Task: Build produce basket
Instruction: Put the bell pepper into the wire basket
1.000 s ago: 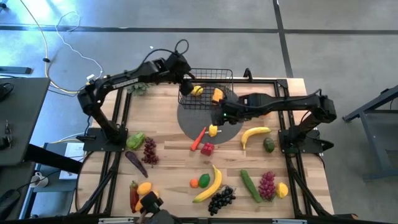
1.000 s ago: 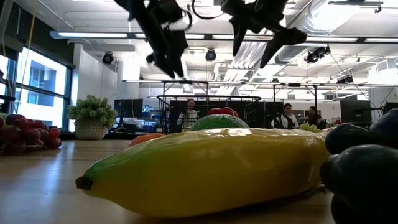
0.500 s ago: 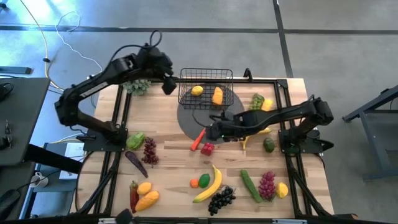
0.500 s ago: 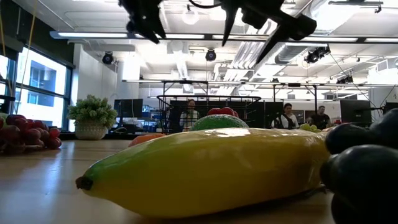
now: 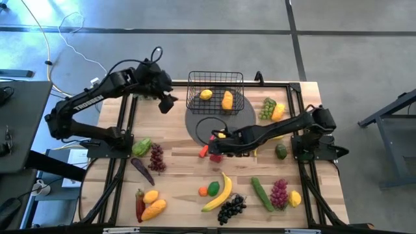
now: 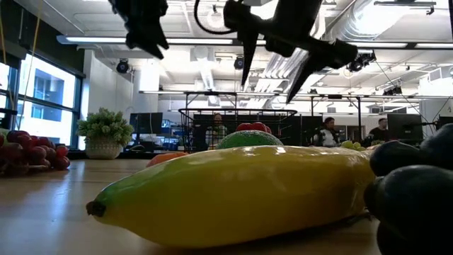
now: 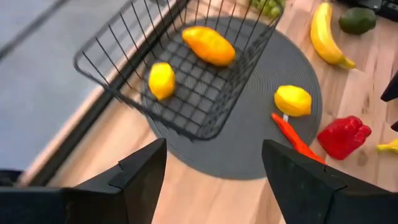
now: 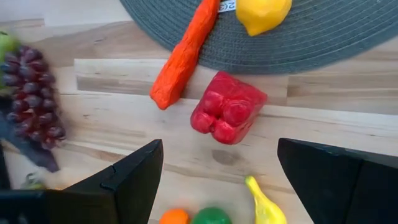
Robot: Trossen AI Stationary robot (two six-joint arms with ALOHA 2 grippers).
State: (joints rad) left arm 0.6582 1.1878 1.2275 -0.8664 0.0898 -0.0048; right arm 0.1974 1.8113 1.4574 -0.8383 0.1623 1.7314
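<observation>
The black wire basket stands at the far edge of the grey mat and holds a lemon and an orange fruit. On the mat's near side lie a second lemon and, half on the wood, a carrot. A red pepper rests on the wood beside them. My right gripper hangs open above the pepper, touching nothing. My left gripper hovers open left of the basket, holding nothing.
Loose produce covers the near half: a banana, black grapes, a cucumber, purple grapes, an aubergine. Green grapes and an avocado lie at the right. A leafy bunch sits far left.
My left gripper has drawn back from the basket toward the table's left edge and risen a little, staying open. My right gripper has gone from above the mat toward the near edge and down, rolling about its own axis, and now hangs over the red pepper.
</observation>
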